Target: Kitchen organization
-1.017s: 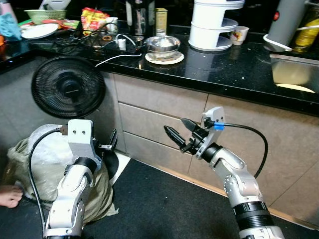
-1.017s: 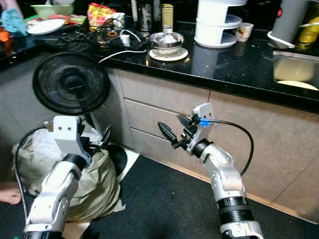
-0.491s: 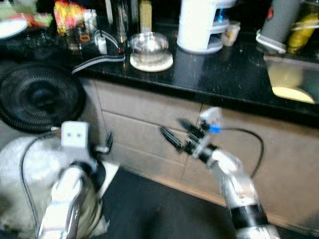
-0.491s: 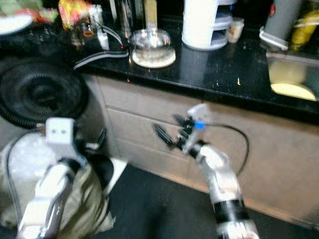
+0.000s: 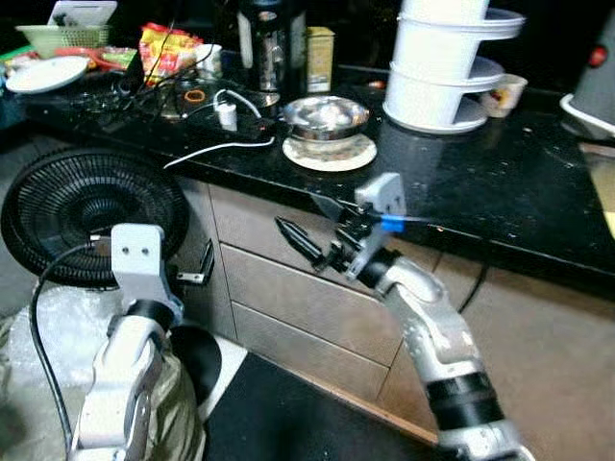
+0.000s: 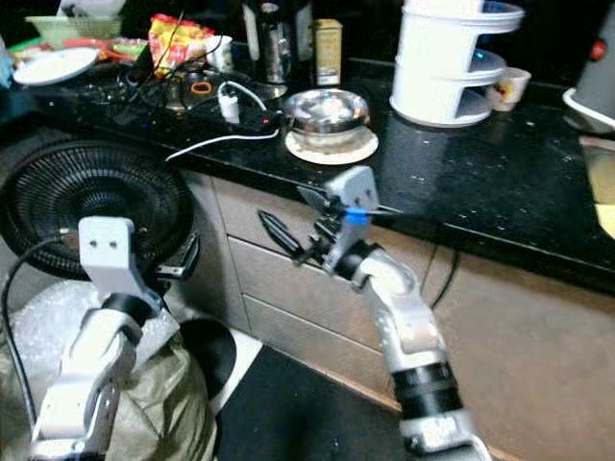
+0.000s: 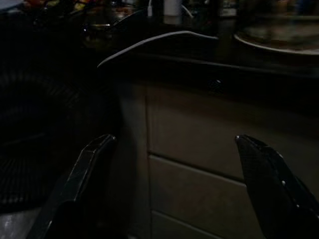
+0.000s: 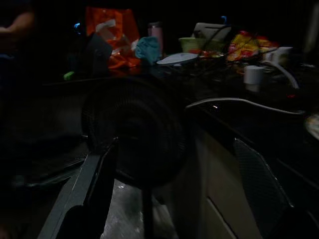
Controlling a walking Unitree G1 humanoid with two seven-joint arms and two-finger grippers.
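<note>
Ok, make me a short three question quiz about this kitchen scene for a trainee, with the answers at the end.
1. True or false: the shiny steel bowl sits on a round pale mat on the black stone counter.
2. What stands on the floor left of the beige cabinet drawers: A) a black round fan, B) a chair, C) a bucket?
3. Fill in: the right gripper is raised in front of the drawers with its fingers ____.

Key:
1. True.
2. A.
3. Open; it holds nothing. The left gripper, beside the fan, is open too.
</note>
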